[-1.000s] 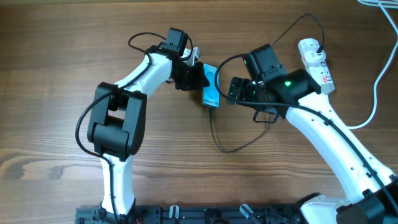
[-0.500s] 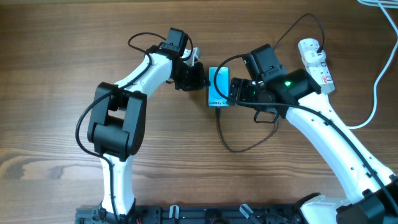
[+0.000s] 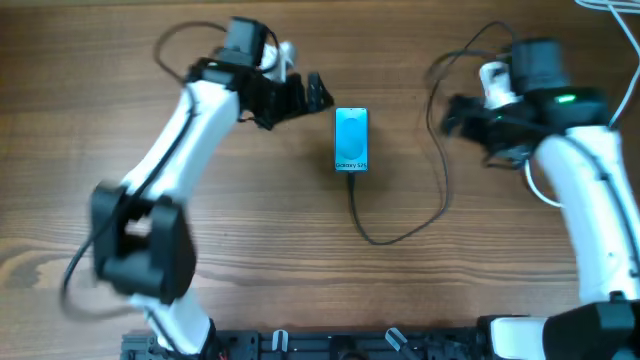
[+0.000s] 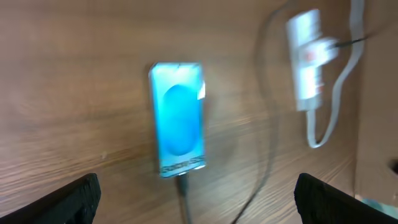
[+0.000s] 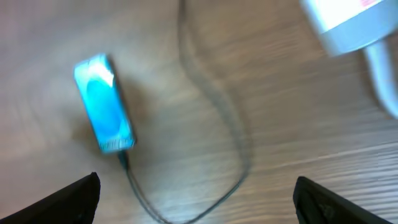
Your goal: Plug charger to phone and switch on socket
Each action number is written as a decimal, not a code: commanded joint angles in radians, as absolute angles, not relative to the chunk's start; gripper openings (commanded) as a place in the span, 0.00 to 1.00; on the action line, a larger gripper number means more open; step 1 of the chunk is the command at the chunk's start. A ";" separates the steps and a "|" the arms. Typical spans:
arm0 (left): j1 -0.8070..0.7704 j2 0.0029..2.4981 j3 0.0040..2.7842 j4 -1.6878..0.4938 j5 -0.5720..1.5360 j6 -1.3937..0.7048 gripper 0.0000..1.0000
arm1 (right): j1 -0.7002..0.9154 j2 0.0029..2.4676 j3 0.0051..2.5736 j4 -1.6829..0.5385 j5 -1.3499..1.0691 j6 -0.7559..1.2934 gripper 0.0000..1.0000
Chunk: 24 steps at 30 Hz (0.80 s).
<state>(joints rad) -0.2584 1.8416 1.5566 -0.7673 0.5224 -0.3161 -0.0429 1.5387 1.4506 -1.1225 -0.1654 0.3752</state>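
Phone [image 3: 351,139] is lying flat and screen-up on the wooden tabletop [image 3: 250,250], near the middle of the overhead view. The charger [image 3: 378,240] is meeting the phone's six o'clock edge with its plug tip. From there it is looping down and round toward four o'clock, then climbing toward the socket [image 4: 308,62], which is lying at the phone's two o'clock. The socket's switches are showing too blurred to read. The left pincer [image 3: 308,95] is hovering at the phone's ten o'clock, apart from it, fingers spread wide and gripping nothing. The right pincer [image 3: 452,112] is hanging at the phone's three o'clock, near the socket, likewise spread wide and carrying nothing.
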 commanded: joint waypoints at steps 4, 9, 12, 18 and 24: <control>-0.261 1.682 1.564 -0.775 0.458 -0.292 1.00 | -0.310 1.595 1.546 -0.986 -0.394 0.292 0.99; -0.261 1.683 1.564 -0.775 0.458 -0.292 1.00 | -0.371 1.614 1.543 -0.908 -0.271 0.355 1.00; -0.261 1.683 1.564 -0.775 0.458 -0.292 1.00 | -0.374 1.654 1.543 -0.903 -0.131 0.430 1.00; -0.261 1.683 1.564 -0.775 0.458 -0.292 1.00 | -0.374 1.824 1.579 -0.886 -0.204 0.454 0.99; -0.261 1.683 1.564 -0.775 0.458 -0.292 1.00 | -0.375 2.086 1.977 -1.185 -0.184 0.413 0.99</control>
<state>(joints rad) -0.2604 1.6764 1.5658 -0.7773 0.4675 -0.3122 -0.3740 1.9686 1.7416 -1.0908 -0.2016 0.4259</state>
